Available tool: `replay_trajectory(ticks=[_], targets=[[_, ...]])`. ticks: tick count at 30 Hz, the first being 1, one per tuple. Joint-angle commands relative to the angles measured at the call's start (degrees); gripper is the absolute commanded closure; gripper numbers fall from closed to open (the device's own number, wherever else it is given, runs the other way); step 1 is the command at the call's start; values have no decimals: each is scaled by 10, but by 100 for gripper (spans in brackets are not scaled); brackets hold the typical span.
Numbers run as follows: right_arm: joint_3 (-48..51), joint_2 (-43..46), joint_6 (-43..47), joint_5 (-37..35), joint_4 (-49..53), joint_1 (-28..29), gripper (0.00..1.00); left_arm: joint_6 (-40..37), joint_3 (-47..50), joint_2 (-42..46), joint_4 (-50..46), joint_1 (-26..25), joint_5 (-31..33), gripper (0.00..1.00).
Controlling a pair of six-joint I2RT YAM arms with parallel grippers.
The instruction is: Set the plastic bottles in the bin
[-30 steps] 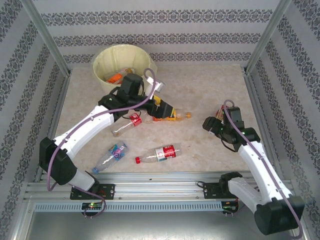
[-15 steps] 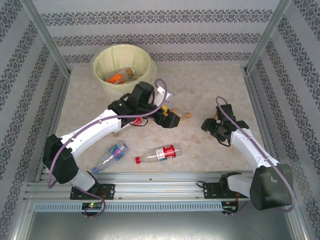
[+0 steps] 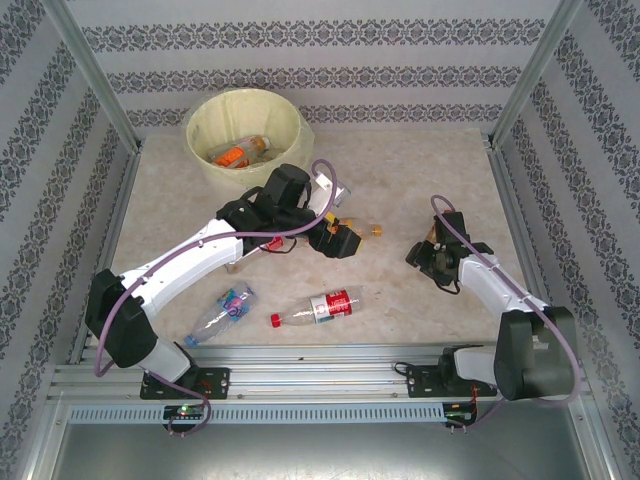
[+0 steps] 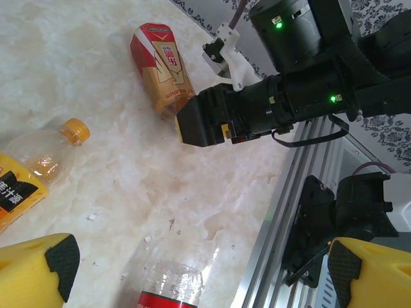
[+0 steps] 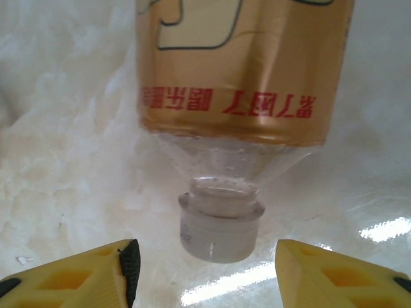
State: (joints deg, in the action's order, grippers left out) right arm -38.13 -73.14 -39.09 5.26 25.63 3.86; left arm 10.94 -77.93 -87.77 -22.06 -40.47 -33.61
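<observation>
Seen from above, the left arm is arching from the near rail toward the middle of the desk, in front of the bin. Its pincer is hovering released, jaws gaping wide, just beside an orange bottle lying on its side. The right arm is crouching low, well to the right of the bin, with its pincer pointing away from the rail.

The right wrist camera is looking along a gold bottle lying on the desk. The jaws are standing apart on either side of its clear cap without touching it, so this pincer is grasping nothing. A row of red Chinese characters is running across the gold label, too unclear to read.

The left wrist camera is adding detail the overhead view lacks: the gold bottle's label has a red top, and the orange bottle's label is showing white Chinese characters on black, cut off at the edge.

Inside the bin, bottles are lying together, one with an orange label. In front of the bin, a red bottle and a blue bottle are lying near the rail. Another red-labelled bottle is lying partly under the left arm.
</observation>
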Motion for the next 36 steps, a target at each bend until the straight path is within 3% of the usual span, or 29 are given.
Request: replay_trajectory(ticks=[1,20,36], targets=[[8,-9,2,5,-20,-3,42,-11,-16,2,-8,-8,1,0],[8,-51,4,-2,-52,-10,50,-15,-16,0,-11,-13,5,0],[16,-7,16,-4,-41,-21,65,-22,-17,4,-19,-14,15,0]])
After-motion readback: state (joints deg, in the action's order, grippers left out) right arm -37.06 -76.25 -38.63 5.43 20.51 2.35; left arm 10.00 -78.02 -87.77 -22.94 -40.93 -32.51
